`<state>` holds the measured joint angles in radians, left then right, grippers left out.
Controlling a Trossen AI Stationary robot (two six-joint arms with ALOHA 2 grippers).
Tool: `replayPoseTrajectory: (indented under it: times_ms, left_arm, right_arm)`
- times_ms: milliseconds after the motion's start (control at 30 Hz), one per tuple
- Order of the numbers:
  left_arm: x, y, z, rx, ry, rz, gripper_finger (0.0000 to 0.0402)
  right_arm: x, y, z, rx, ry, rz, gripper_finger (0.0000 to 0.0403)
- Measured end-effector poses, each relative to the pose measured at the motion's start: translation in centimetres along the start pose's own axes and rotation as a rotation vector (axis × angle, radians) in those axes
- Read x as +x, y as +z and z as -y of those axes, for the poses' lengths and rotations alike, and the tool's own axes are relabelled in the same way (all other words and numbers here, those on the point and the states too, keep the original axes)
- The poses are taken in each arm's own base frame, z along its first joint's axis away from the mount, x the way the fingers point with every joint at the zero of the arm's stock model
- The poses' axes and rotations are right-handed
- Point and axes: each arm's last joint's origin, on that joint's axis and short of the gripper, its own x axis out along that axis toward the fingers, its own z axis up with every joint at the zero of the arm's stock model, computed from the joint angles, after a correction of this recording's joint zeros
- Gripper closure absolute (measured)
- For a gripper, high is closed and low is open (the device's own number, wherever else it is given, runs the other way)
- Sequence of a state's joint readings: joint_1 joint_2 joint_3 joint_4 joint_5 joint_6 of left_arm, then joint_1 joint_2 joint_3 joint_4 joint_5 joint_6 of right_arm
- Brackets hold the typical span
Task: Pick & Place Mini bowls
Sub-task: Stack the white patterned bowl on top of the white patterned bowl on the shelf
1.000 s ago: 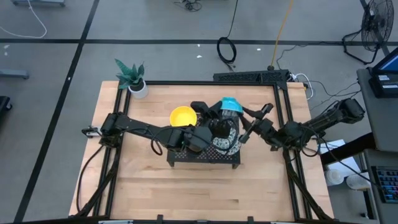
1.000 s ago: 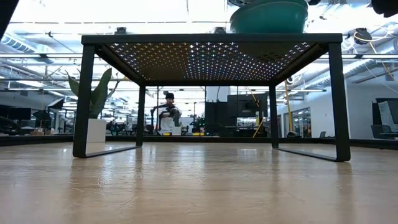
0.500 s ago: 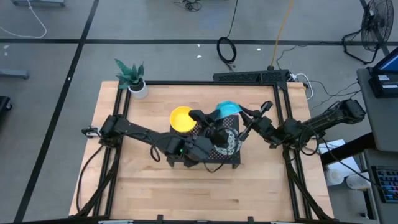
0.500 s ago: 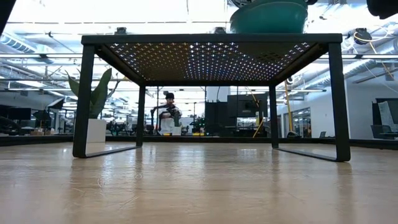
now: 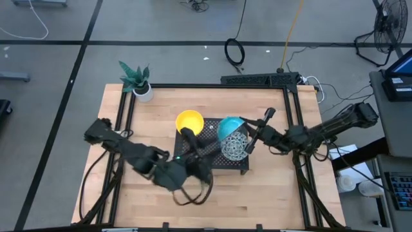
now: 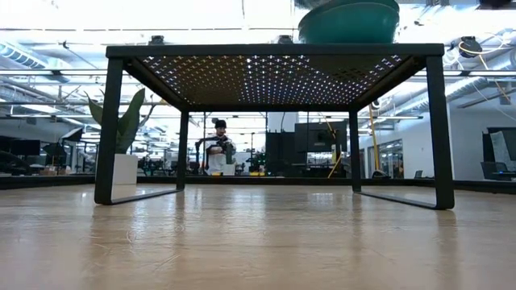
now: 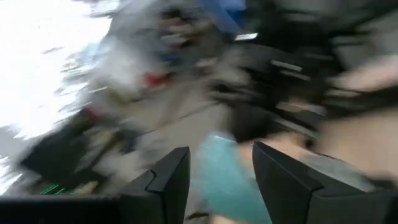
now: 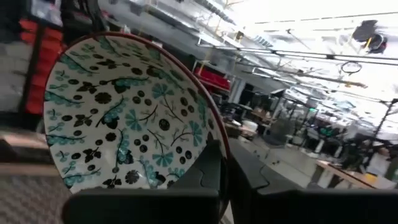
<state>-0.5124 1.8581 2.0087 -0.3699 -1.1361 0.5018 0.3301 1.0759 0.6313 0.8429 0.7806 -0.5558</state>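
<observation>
A black mesh rack (image 5: pixel 212 158) stands mid-table. A white bowl with a blue-green pattern (image 5: pixel 235 148) is on its right part. A bowl showing its teal outside (image 5: pixel 228 127) lies against its far side, and that bowl's inside fills the right wrist view. In the low view a teal bowl (image 6: pixel 348 22) stands on the rack top. A yellow bowl (image 5: pixel 190 121) is at the rack's far left corner. My right gripper (image 5: pixel 248 144) is shut on the bowl showing its teal outside. My left gripper (image 5: pixel 187 135) is open and empty over the rack. My right gripper holds the bowl showing its teal outside by its rim (image 8: pixel 214 155) on the side toward the table's right, one finger inside the bowl and one outside. The fingers come from the table's right, about level, tipped slightly up. The bowl's inside faces the gripper, tilted.
A white pot with a green plant (image 5: pixel 137 82) stands at the table's far left corner. The rack's legs (image 6: pixel 109 129) stand on bare wood, with open table near and left of it. A person (image 6: pixel 218 149) is far off in the room.
My left arm has drawn back over the rack toward the table's near left. The teal bowl has come from the rack's far right edge toward the near side, up against the patterned bowl. My right gripper has shifted slightly toward the table's left.
</observation>
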Motion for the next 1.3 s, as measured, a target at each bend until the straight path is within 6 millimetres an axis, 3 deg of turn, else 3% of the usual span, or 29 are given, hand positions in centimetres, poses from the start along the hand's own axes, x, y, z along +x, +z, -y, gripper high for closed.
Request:
replayPoseTrajectory:
  times_ms: [167,267,600,767,967,1100,1300]
  left_arm:
    - [-3.0,-1.4,-3.5,-0.082,-0.459,0.027,0.0230]
    - [-4.0,-2.1,-6.2,-0.160,-0.638,0.007,0.0239]
    - [-6.1,-3.8,-8.2,-0.191,-0.810,-0.007,0.0261]
    - [-7.1,-5.3,-9.3,-0.238,-0.882,0.096,0.0256]
    - [-8.6,-9.6,-10.6,-0.340,-0.869,0.164,0.0245]
    - [-9.3,-13.0,-10.6,-0.419,-0.842,0.205,0.0239]
    - [-9.9,-17.7,-9.5,-0.457,-0.820,0.255,0.0236]
  right_arm:
    - [1.2,2.3,0.0,-0.034,0.055,-0.052,0.0401]
    - [2.0,5.0,0.6,-0.011,0.097,-0.039,0.0401]
    - [6.0,14.0,1.1,-0.017,0.292,-0.210,0.0402]
    - [8.4,16.4,0.9,-0.037,0.316,-0.358,0.0402]
    - [10.2,17.4,2.6,0.117,0.423,-0.564,0.0402]
    - [11.2,15.8,3.8,0.258,0.533,-0.736,0.0402]
    - [11.6,12.5,6.6,0.362,0.482,-1.042,0.0402]
